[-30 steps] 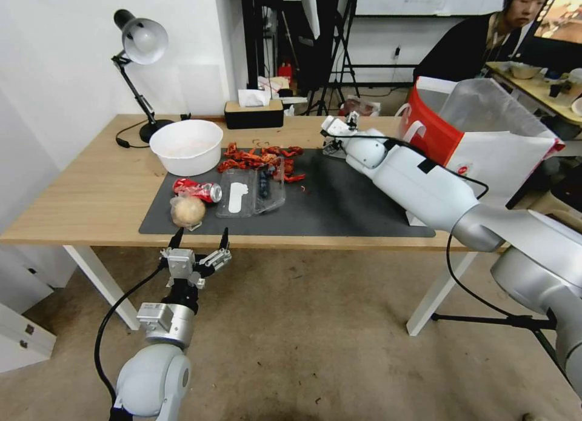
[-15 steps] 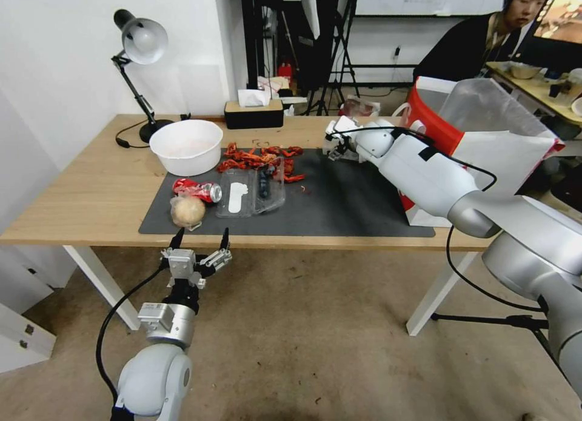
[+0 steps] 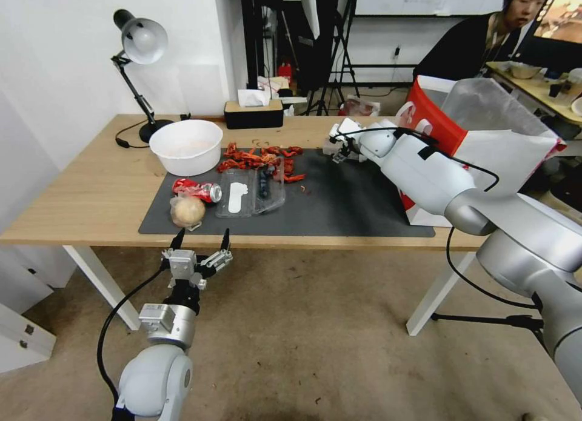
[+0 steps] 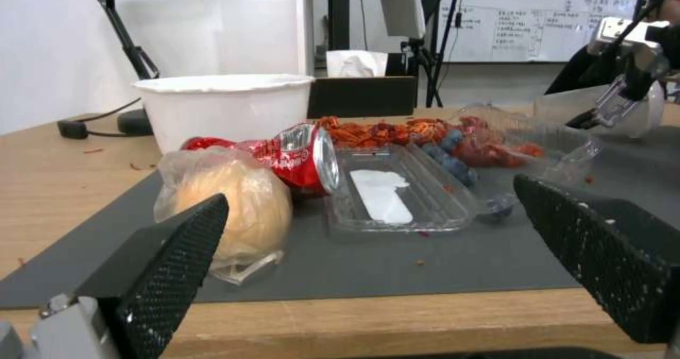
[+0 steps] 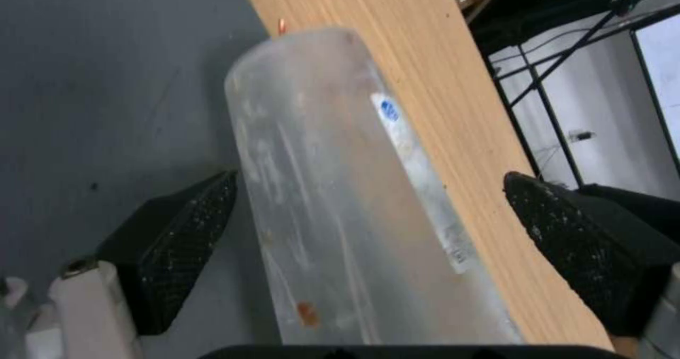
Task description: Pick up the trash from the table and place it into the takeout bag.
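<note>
The clear plastic cup (image 5: 340, 189) lies between the fingers (image 5: 188, 242) of the right gripper (image 3: 339, 143), at the far edge of the dark grey mat (image 3: 339, 203) where it meets the light wood of the surface (image 3: 79, 191). In the right wrist view the cup's frosted wall runs between the two black pads; one pad sits against its side while the other stands off with wood showing in the gap, so the fingers are spread around the cup and not closed on it. The cup's mouth is cut off at the edge of that view, and in the head view the gripper hides most of the cup.

Just beside the right arm stands the takeout bag (image 3: 503, 160), its red side and clear liner showing, its base partly hidden behind the forearm. Across the mat lie red food leftovers (image 3: 260, 157), a clear clamshell tray (image 3: 251, 191), the crushed red can (image 3: 197, 189) and the plastic-wrapped tan ball (image 3: 188, 211), the can touching the ball. A white bowl (image 3: 186, 145) stands at the mat's far left corner.

The left gripper (image 3: 200, 242) hangs below the near edge of the surface, fingers spread wide and empty.

Against the frame a second ago, the right arm has shifted toward the bag and its gripper sits a little lower; the left arm and the trash on the mat have not moved.
</note>
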Robot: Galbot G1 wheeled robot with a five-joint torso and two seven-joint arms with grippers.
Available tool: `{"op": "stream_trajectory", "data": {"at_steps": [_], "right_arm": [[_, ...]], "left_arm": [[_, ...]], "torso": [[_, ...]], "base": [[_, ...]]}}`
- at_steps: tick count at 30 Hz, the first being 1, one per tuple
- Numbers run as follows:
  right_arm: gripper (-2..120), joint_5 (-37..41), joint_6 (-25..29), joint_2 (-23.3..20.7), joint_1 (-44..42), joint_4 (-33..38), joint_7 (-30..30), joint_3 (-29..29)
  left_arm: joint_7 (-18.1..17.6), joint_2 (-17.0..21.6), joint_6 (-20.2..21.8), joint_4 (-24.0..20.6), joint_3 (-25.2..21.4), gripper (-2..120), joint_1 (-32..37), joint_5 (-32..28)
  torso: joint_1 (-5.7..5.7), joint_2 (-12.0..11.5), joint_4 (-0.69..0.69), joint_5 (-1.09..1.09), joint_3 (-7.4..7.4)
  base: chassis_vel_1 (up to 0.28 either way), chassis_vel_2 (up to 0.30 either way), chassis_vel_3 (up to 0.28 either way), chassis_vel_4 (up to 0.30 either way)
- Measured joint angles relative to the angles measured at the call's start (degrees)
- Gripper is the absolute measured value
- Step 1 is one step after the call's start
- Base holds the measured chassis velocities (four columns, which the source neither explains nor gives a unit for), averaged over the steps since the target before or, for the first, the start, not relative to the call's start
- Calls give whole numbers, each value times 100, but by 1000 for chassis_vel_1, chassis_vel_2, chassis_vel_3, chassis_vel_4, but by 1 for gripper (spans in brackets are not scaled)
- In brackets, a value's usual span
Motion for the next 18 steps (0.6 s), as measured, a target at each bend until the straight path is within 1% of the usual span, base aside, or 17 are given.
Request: {"op": "stream_trajectory", "data": {"at_steps": [6, 18], "right_arm": [[90, -24, 19, 65, -23, -153, 48, -1], [89, -156, 137, 231, -37, -524, 111, 47]], "left_arm": [[-2, 22, -20, 11, -6, 100, 12, 1], [-3, 22, -49, 42, 8, 100, 17, 9]], "torso": [[0, 0, 0, 0, 0], [-2, 1, 0, -1, -2]], "base": [[0, 0, 0, 0], [0, 0, 0, 0]]}}
